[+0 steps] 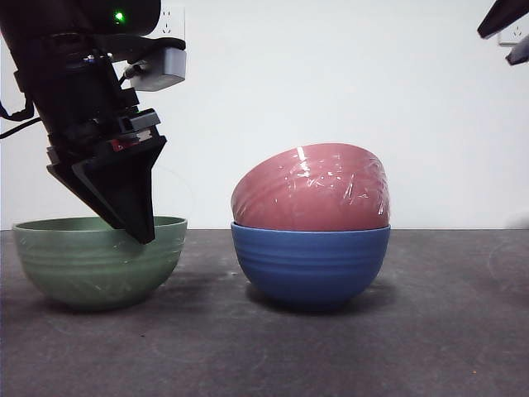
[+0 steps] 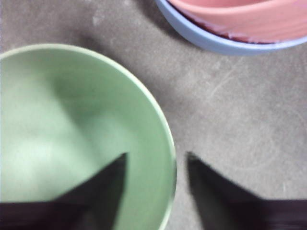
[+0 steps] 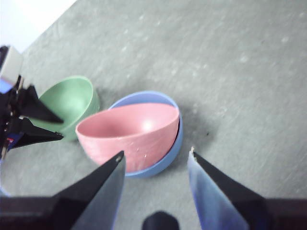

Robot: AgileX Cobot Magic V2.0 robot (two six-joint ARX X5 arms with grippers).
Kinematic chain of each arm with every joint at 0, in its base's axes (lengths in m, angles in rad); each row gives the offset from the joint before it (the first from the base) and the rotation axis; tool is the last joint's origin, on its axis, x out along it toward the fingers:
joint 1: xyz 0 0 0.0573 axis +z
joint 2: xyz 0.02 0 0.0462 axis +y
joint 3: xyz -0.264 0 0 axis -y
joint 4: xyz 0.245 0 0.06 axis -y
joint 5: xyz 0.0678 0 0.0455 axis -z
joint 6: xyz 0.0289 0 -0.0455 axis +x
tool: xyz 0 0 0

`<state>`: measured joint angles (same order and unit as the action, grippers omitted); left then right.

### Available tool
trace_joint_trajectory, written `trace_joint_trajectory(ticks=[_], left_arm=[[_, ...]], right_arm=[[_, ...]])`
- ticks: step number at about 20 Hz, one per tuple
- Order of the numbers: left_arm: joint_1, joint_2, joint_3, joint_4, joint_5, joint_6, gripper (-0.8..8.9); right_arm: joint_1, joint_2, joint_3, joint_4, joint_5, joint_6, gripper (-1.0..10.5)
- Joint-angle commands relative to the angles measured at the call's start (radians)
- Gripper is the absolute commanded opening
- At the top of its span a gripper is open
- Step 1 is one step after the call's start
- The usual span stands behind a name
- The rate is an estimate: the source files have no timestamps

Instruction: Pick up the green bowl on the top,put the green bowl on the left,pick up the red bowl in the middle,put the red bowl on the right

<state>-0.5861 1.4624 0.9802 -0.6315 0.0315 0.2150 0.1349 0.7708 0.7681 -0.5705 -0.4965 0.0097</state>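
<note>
Green bowl (image 1: 99, 260) sits upright on the table (image 1: 430, 331), toward its left edge. Left gripper (image 2: 156, 165) hangs over its rim, jaws parted astride the wall, not clamping it. Red bowl (image 1: 311, 187) lies tilted inside the blue bowl (image 1: 310, 265), mid-table. Right gripper (image 3: 156, 160) hovers high to the right of that stack, jaws apart, empty.

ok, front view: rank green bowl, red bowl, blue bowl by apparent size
1. green bowl, widest in the picture.
2-3. red bowl and blue bowl: near equal; red sits tilted in the blue, partly hidden, so no ranking.
</note>
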Motion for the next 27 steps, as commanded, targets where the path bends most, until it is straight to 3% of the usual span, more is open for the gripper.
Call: trace_joint_trajectory(ticks=[1,5,7,12,18,24,27], left_arm=[[0.006,-0.018,-0.002,-0.024,0.001,-0.014,3.65],[0.006,-0.158,0.007,-0.032,0.087,-0.064,3.65],[0.016,-0.258,0.009,-0.034,0.126,-0.093,3.65],[0.063,-0.531,0.009,-0.08,0.137,-0.145,3.65],[0.111,-0.754,0.009,-0.092,0.186,-0.193,3.63],[0.111,-0.779,0.009,-0.176,0.185,-0.193,3.38],[0.111,-0.779,0.009,-0.18,0.187,-0.193,3.38]], right_arm=[[0.039,0.042,0.055,-0.021,-0.002,-0.061,2.2],[0.135,0.189,0.254,-0.164,0.004,-0.222,2.4],[0.188,0.281,0.36,-0.229,0.024,-0.273,3.7],[0.369,0.514,0.586,-0.375,0.166,-0.375,3.8],[0.517,0.809,0.773,-0.527,0.317,-0.437,3.8],[0.541,0.943,0.776,-0.531,0.317,-0.472,3.7],[0.541,0.978,0.776,-0.546,0.311,-0.472,2.7]])
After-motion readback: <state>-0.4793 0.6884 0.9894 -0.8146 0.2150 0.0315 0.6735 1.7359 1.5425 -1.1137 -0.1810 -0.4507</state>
